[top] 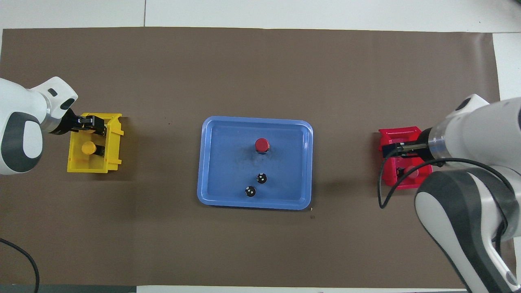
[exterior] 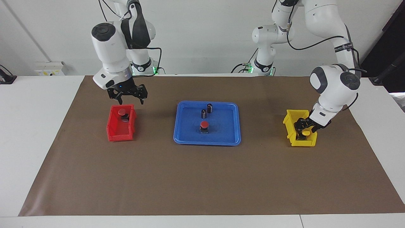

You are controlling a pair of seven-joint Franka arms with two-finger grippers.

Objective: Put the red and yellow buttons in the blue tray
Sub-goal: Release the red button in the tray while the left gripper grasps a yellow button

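One red button (exterior: 204,124) in blue tray (exterior: 183,134), one in red bin (exterior: 117,133), right gripper (exterior: 128,98) spread, left gripper (exterior: 304,131) unclear

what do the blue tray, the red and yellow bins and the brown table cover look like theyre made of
Blue tray: likely moulded plastic, smooth, faintly glossy, with rounded corners and a low rim. Red bin and yellow bin: probably rigid plastic, thin walls in one solid colour. Brown cover: matte and flat, perhaps paper or thin felt; the look leaves it open.
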